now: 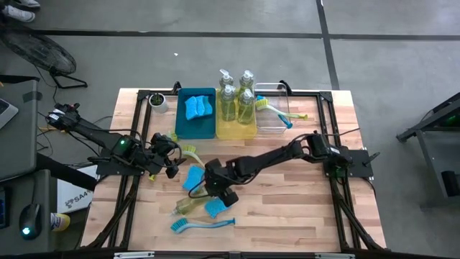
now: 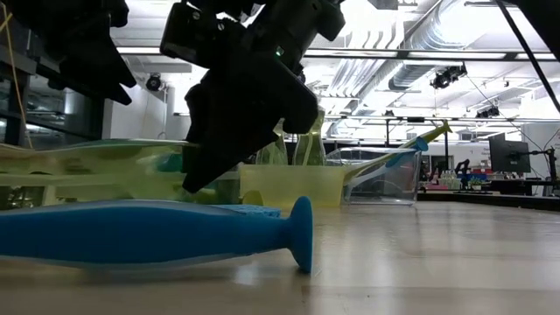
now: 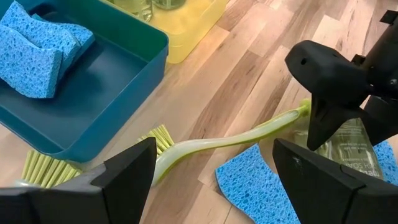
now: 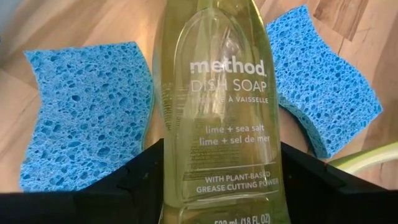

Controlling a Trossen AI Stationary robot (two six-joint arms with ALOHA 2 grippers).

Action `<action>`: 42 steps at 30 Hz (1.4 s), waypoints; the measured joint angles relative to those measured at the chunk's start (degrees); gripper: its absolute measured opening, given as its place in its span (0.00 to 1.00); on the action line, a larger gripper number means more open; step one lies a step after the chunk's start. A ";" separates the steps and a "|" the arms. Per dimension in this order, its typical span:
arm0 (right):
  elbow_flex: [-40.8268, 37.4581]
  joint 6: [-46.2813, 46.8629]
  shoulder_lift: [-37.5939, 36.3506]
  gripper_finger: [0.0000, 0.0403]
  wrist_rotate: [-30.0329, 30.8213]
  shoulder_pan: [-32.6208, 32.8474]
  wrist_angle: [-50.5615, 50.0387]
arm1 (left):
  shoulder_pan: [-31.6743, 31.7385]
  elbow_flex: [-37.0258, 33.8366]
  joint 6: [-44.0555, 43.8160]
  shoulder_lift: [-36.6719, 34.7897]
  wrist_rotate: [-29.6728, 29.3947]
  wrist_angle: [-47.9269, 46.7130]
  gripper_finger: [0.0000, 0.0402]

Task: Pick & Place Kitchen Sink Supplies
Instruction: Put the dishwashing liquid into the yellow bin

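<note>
"method DISH SOAP" label on bottle (image 4: pixel 214 106) between right claw (image 4: pixel 217 186) fingers.

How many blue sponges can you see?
5. Three sponges sit in the teal tray. Two lie on the table, one and the other either side of the lying soap bottle. More may hide under the arms.

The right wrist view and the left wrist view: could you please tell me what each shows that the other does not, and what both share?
Only the right wrist view shows the label on the clear lying soap bottle, reading "method dish soap", between the right gripper's fingers. Only the left wrist view shows the dark teal plastic tray holding blue wavy-edged sponges, and the yellow-green dish brush. Both show that bottle and a loose blue sponge on the wooden table.
</note>
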 joint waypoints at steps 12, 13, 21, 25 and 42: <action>-0.26 -0.21 -3.81 0.58 6.49 2.38 -0.75 | 0.01 0.00 0.00 -0.02 -0.20 0.21 0.79; -0.26 -0.28 -4.26 0.58 7.41 2.56 -1.20 | -0.01 0.00 0.00 -0.02 -0.20 0.16 0.79; -0.22 -0.69 -5.72 0.58 13.65 3.80 -3.26 | -0.01 0.00 0.00 0.00 -0.20 0.18 0.79; -0.20 0.17 -6.07 0.58 15.89 4.26 -4.59 | -0.01 0.00 0.00 0.00 -0.20 0.21 0.79; -0.09 8.35 -17.93 0.58 24.00 5.42 -20.56 | 0.00 0.00 0.00 -0.02 -0.25 0.24 0.79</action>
